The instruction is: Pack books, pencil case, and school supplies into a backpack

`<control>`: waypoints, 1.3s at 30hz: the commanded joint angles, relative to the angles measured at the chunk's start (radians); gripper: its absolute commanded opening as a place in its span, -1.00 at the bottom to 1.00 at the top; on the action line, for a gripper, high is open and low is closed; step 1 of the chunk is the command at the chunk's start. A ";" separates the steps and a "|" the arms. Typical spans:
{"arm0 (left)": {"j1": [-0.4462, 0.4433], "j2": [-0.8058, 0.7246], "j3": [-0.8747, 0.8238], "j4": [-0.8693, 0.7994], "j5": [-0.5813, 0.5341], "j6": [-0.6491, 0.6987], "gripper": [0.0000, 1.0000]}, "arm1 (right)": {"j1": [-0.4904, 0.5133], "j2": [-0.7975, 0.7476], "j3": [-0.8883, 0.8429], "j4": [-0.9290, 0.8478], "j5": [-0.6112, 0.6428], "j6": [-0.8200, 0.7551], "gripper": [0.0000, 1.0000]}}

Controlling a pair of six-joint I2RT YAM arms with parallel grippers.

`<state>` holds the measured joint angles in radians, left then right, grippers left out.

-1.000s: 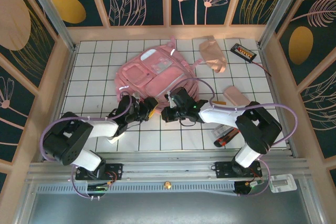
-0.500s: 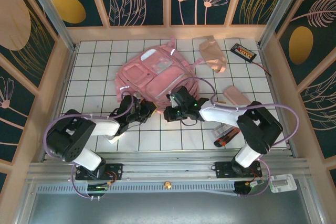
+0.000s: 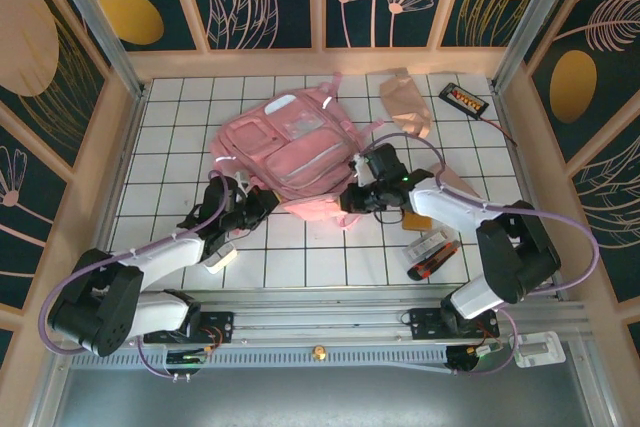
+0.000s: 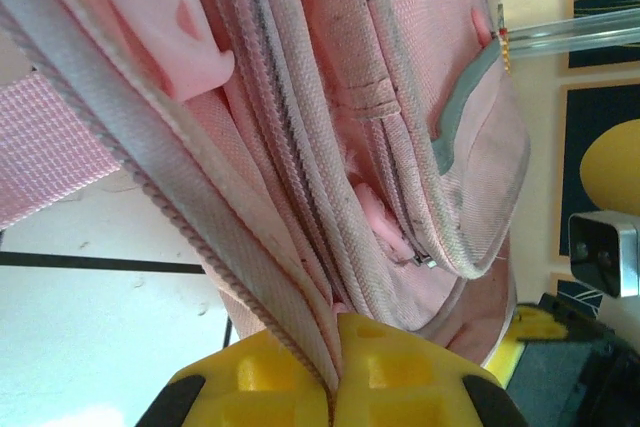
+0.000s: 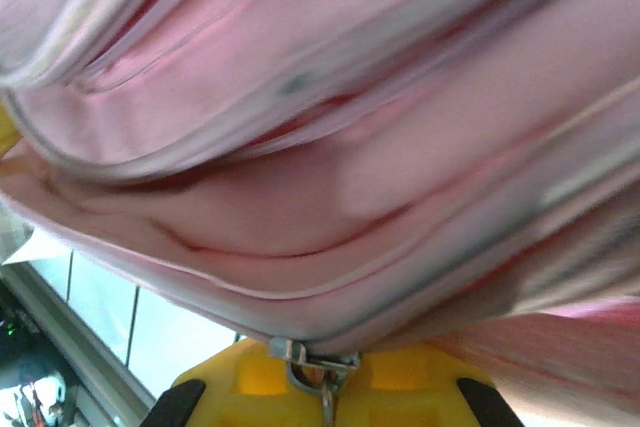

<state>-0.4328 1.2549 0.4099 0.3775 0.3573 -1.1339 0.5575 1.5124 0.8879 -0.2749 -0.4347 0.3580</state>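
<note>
At the middle of the white gridded surface lies the floppy pink woven backpack. With its arm stretched low, the left tool is clamped tight on the piped near edge; the right tool, arm reaching left, pinches the hem at a small metal zipper pull.

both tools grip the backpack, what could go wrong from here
1. The right tool seems to pinch just the small zipper pull; it could slip out.
2. The left tool holds only a thin piped edge of the backpack; if that slips, the floppy bag may drag along instead of unzipping.
</note>
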 commanded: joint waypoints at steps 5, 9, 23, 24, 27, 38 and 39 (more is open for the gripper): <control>0.066 -0.036 -0.014 -0.067 -0.032 0.084 -1.00 | -0.196 0.054 0.024 -0.058 0.095 -0.069 -1.00; 0.078 -0.029 -0.013 -0.074 -0.017 0.096 -1.00 | -0.268 0.121 0.070 -0.039 0.114 -0.113 -1.00; 0.229 0.076 0.138 -0.154 0.002 0.191 -0.92 | -0.183 0.000 -0.086 0.031 0.044 -0.072 -1.00; 0.247 0.117 0.191 -0.172 0.000 0.213 -0.71 | -0.137 -0.031 -0.121 0.060 0.053 -0.015 -1.00; 0.274 0.233 0.340 -0.227 0.003 0.258 0.12 | 0.035 -0.073 -0.196 0.201 0.104 0.196 -1.00; 0.264 -0.104 0.047 -0.120 0.103 0.019 0.81 | 0.327 0.175 0.017 0.377 0.143 0.353 -1.00; 0.257 -0.152 0.012 -0.125 0.101 -0.004 0.81 | 0.333 0.189 0.031 0.377 0.137 0.351 -1.00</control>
<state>-0.1593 1.1957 0.5064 0.2359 0.4183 -1.0397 0.8780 1.6627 0.8692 0.0574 -0.3149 0.6861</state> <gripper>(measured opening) 0.905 0.052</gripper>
